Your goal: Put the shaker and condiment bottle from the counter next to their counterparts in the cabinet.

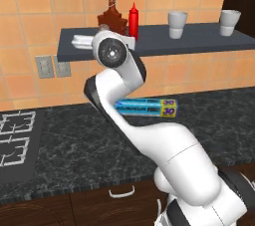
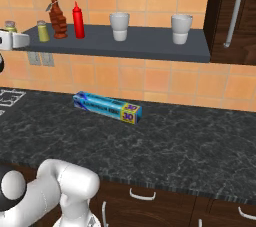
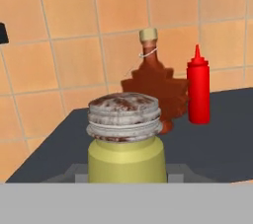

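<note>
Two bottles and shaker stand on cabinet.

One olive-yellow shaker, one red condiment bottle, one maple-leaf-shaped brown bottle and two white cups stand on the dark shelf. One blue foil box lies on the speckled counter.

Olive-yellow shaker, red condiment bottle, black marbled counter, orange tiles
</note>
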Controlling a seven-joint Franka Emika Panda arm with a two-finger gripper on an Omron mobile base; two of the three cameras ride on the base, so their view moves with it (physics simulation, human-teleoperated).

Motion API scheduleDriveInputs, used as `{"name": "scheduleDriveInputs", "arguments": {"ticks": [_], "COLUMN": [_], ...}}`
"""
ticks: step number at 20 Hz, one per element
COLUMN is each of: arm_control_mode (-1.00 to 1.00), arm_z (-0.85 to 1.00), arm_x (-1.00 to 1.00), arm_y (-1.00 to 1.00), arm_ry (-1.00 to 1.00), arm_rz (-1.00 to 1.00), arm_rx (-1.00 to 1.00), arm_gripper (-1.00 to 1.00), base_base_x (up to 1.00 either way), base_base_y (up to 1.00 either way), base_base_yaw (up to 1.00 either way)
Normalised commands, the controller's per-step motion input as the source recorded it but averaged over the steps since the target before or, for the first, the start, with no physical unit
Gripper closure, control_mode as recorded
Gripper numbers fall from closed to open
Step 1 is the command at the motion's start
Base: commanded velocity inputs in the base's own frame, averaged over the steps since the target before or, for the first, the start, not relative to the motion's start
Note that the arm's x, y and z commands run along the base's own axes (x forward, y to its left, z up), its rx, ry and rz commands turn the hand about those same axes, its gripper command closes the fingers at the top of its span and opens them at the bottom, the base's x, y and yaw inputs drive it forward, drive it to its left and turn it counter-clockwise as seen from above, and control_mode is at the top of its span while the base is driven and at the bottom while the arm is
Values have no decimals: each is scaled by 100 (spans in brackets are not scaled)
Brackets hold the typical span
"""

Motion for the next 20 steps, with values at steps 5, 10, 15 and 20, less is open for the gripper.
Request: {"name": "scheduleDriveInputs", "arguments": {"ticks": [5,10,15,20], "arm_control_mode": [-100,-100,-100,-100], "arm_z": [0,-2,-19,-13], "arm_x": [49,46,44,41], "arm_y": [13,21,33,24], "arm_ry": [1,0,0,0], "arm_rz": [0,0,0,0], "arm_rx": [0,0,0,0], "arm_gripper": [100,100,100,100], "base_base_x": [0,0,0,0], "base_base_y": [0,0,0,0], "base_base_yaw": [0,0,0,0]}}
